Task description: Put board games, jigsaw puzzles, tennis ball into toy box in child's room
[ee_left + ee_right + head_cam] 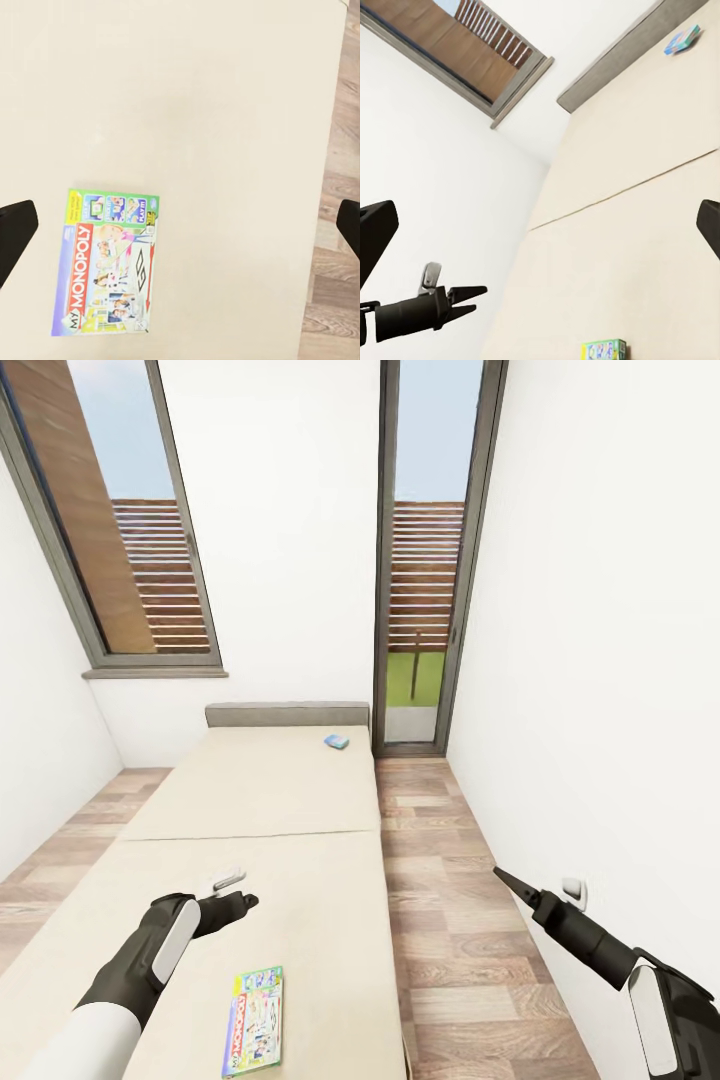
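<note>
Matt cream cloth bed [270, 800], glossy printed cardboard game box [254, 1021], brown wood-plank floor [450, 920] lower right, smooth white walls [590, 660]

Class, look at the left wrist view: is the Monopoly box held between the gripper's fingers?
No, the Monopoly box lies flat on the bed, clear of both fingertips.

Bed [270, 830] between side walls; one game box [253, 1021] on its near end, another [336, 741] at the far end by the headboard [287, 714].
</note>
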Motion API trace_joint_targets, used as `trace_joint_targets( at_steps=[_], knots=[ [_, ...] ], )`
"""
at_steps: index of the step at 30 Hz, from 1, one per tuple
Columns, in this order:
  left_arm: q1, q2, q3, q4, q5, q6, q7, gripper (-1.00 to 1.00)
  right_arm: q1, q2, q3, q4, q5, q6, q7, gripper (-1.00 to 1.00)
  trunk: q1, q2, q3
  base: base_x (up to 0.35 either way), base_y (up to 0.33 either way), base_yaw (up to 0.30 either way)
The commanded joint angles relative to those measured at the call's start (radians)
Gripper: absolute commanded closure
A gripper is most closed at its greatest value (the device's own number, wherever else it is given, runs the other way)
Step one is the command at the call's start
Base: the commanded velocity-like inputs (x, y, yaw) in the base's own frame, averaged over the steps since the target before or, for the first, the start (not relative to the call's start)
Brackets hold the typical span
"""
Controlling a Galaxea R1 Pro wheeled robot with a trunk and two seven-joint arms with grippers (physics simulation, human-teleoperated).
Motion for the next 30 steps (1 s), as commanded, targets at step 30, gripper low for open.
trace_joint_targets(
  at_steps=[30],
  knots=[
    [-0.001,-0.002,-0.002,-0.002,0.009,0.004,0.010,-1.00,-0.002,0.000,0.000,0.000,0.000,0.008,0.001,-1.00,0.001,-0.002,-0.010,0.088,0.042,0.007]
  ],
)
